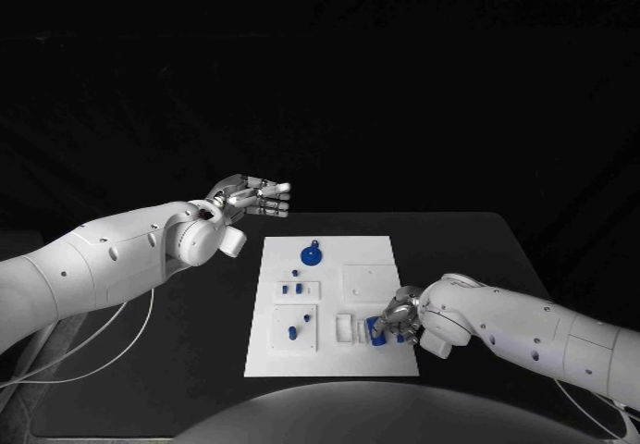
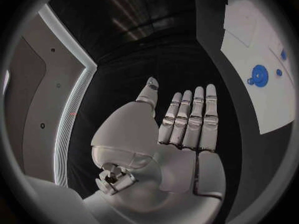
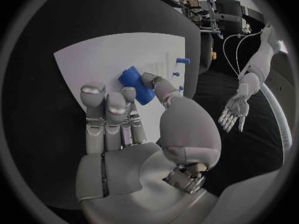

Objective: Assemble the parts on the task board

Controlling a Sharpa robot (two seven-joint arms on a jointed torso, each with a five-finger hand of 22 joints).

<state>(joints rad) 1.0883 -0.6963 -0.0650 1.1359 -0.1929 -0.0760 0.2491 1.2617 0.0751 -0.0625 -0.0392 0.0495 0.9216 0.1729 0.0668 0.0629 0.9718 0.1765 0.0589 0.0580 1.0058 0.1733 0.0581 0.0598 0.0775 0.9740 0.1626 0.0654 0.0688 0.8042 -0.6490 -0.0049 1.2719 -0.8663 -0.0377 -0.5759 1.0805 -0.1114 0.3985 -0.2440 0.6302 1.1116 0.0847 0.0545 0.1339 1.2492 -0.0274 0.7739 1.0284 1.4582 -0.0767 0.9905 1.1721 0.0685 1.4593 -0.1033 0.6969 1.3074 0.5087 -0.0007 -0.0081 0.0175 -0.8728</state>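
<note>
The white task board (image 1: 334,361) lies in the middle of the black table. My right hand (image 1: 398,319) is low over its near right corner. There it pinches a chunky blue part (image 3: 136,84) between thumb and a finger, above the board's surface (image 3: 93,59); the same part (image 1: 377,337) peeks out under the fingers in the head view. My left hand (image 1: 253,197) hovers in the air beyond the board's far left corner, and its fingers (image 2: 190,119) are stretched out flat with nothing in them.
A round blue part with a ring (image 1: 311,254) lies at the board's far end, also visible as a blue disc (image 2: 258,76). Small blue pegs (image 1: 305,317) stand in the left-hand panels. A square recess (image 1: 370,282) and white slots (image 1: 344,327) sit near my right hand.
</note>
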